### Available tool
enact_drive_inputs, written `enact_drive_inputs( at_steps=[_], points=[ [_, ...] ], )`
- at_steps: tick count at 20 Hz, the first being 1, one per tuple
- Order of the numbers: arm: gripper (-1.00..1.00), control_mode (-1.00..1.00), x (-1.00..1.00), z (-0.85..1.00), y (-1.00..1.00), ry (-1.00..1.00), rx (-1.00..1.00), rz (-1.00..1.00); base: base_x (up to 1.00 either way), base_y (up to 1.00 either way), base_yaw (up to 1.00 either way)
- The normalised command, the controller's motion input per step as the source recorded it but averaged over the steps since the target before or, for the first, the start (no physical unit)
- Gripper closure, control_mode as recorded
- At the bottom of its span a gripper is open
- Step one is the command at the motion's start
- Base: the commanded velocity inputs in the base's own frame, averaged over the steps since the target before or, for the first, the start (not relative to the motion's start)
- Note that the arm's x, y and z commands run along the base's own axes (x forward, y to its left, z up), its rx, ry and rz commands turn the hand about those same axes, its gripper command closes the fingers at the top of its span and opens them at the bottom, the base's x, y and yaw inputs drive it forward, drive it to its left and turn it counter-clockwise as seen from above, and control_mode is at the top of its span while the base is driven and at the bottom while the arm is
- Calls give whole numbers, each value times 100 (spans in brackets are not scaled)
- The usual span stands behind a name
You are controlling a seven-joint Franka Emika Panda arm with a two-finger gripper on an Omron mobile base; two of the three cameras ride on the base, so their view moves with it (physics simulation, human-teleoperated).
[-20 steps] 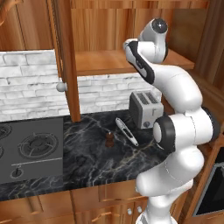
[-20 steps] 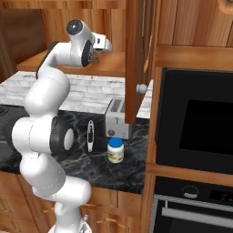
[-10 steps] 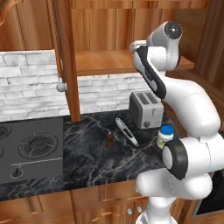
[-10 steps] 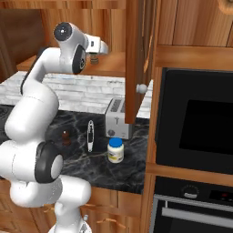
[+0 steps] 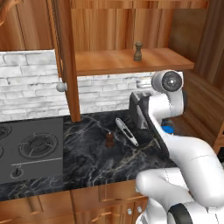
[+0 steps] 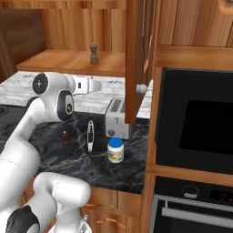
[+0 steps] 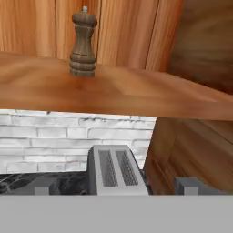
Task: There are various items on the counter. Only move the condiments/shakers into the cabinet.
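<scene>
Wooden shaker (image 5: 138, 51) on cabinet shelf (image 5: 118, 62), end effector (image 7: 116, 185) lowered, withdrawn

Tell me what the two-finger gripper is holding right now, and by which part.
Nothing. The gripper is open, its dark fingertips spread wide with only air between them. The brown wooden mill-shaped shaker stands free on the cabinet's plank shelf.

Arm bent, gripper (image 7: 116, 187) wide open, empty.

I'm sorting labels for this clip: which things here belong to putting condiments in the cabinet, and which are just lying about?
Job:
dark shaker, on the cabinet shelf
brown shaker, on the counter
blue-lidded jar, on the counter

Just lying about:
toaster
utensil
stovetop
</scene>
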Motion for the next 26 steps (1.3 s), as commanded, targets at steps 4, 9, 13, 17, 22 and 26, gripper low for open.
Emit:
enact_drive_inputs(
  at_steps=[4,9,13,17,22,26],
  points=[
    [-100,-100,-100,-100,0,21,-14,-46,0,0,0],
    [-100,-100,-85,-93,0,16,0,-61,0,0,0],
    [-100,-100,-8,-32,0,6,0,-41,0,0,0],
    [-100,-100,9,-4,0,0,9,0,0,0,0],
    [-100,-100,17,-37,0,0,16,1,0,0,0],
    [-100,-100,6,-31,-5,-4,13,0,0,0,0]
  ],
)
